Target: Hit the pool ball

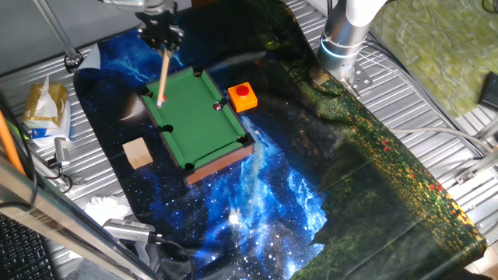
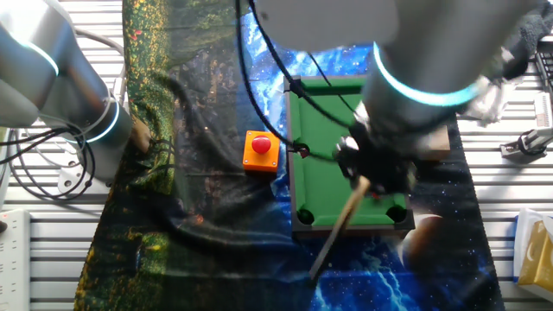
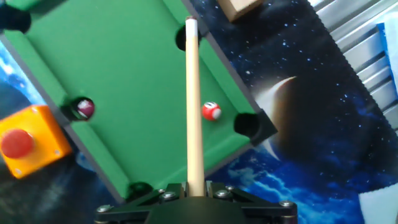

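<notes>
My gripper [image 3: 194, 186] is shut on a pale wooden cue stick [image 3: 193, 106] that points out over the miniature green pool table [image 3: 130, 74]. The tiny bright-red pool ball [image 3: 211, 111] with a whitish spot lies on the felt just right of the stick's shaft, near a corner pocket [image 3: 247, 124]. In the hand view the stick's tip [image 3: 191, 22] appears past the ball, over a side pocket. In one fixed view the gripper [image 1: 161, 37] hangs above the table's far-left end with the stick [image 1: 163, 78] slanting down. In the other fixed view the gripper [image 2: 377, 168] partly hides the ball.
A darker maroon ball [image 3: 84, 108] sits by the opposite side pocket. A red button on an orange box [image 3: 22, 144] stands beside the table. A wooden block [image 1: 138, 152] lies off the table's other side. My own arm's base [image 1: 342, 39] stands at the back.
</notes>
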You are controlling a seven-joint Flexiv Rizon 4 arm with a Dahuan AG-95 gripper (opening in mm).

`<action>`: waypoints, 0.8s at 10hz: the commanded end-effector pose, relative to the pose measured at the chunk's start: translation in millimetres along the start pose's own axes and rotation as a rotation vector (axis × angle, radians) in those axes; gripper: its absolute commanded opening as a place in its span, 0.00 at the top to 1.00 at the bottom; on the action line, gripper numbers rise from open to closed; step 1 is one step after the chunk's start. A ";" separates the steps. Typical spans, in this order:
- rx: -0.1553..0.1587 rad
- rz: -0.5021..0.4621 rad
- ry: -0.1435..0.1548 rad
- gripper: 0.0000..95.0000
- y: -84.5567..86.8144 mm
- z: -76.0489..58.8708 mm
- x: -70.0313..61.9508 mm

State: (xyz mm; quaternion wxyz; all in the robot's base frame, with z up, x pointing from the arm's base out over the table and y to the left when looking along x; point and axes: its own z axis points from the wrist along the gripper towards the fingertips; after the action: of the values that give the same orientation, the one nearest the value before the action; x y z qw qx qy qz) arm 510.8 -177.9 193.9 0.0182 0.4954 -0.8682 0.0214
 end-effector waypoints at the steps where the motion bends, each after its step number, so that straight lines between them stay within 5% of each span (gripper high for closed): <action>1: -0.010 -0.029 -0.034 1.00 -11.4 11.5 9.4; 8: 0.011 0.014 -0.007 1.00 -5.9 11.0 12.4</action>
State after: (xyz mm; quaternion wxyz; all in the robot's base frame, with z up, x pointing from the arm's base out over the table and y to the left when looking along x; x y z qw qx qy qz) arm 508.3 -191.2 184.0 0.0125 0.4923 -0.8699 0.0264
